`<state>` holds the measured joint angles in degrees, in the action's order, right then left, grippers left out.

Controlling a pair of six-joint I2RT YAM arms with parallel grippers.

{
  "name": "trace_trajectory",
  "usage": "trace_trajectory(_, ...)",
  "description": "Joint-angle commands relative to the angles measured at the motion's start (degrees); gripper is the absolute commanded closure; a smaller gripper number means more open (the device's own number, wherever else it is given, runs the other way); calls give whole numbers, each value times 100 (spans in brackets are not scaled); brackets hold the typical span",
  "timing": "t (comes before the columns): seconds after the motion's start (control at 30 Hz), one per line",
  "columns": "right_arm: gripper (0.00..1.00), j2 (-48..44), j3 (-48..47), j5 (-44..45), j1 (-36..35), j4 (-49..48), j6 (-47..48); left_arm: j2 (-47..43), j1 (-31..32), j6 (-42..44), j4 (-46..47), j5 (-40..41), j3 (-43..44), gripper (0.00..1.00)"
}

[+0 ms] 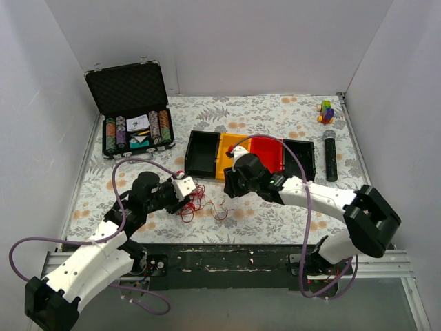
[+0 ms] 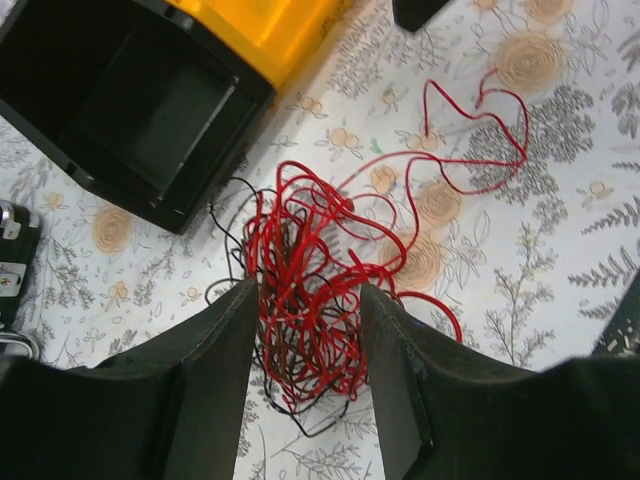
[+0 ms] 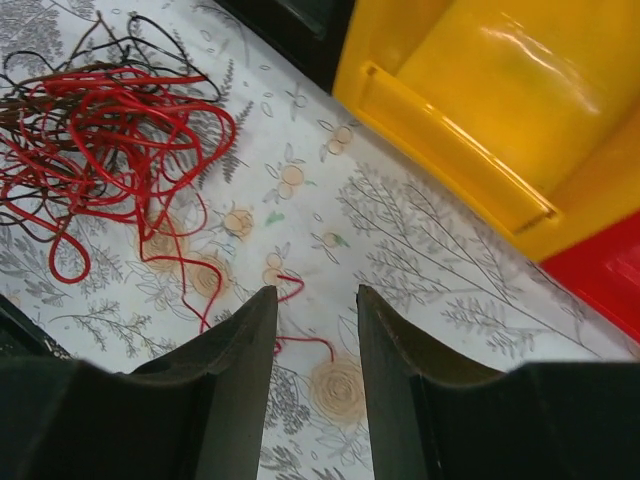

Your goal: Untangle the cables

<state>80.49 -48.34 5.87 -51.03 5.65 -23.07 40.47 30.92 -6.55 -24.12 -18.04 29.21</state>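
Note:
The cables [image 1: 193, 204] are a loose tangle of thin red wires with a few dark ones, lying on the floral cloth in front of the bins. My left gripper [image 1: 187, 196] is open, well above the tangle. In the left wrist view its jaws [image 2: 308, 290] are above the cables [image 2: 310, 250], with the wires beyond the fingertips. One long red strand [image 2: 480, 120] trails off to the right. My right gripper [image 1: 229, 186] is open and empty, to the right of the tangle. In the right wrist view its jaws [image 3: 315, 292] hover over a loose red wire end [image 3: 290, 290], and the cables [image 3: 110, 120] lie at the upper left.
A row of bins stands just behind the cables: black [image 1: 202, 153], yellow [image 1: 229, 152], red [image 1: 267, 153], black [image 1: 300, 158]. An open poker chip case [image 1: 134, 124] is at the back left. A black microphone [image 1: 331, 156] and a small toy [image 1: 326, 110] are at the right.

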Motion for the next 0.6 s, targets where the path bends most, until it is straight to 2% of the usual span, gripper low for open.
trace_trajectory(0.0, 54, 537, -623, -314, -276, -889, 276, 163, -24, -400, 698, 222, 85, 57)
trace_trajectory(0.23, 55, 1241, -1011, -762, -391, -1250, 259, 207, -24, -409, 952, 266, -222, 64)
trace_trajectory(0.43, 58, 1189, -722, -1254, -417, -1461, 66, 172, -24, -391, 900, 275, -320, 67)
trace_trajectory(0.57, 61, 1136, -475, -1264, -470, -1532, -31, 111, -24, -330, 874, 170, -390, 67)
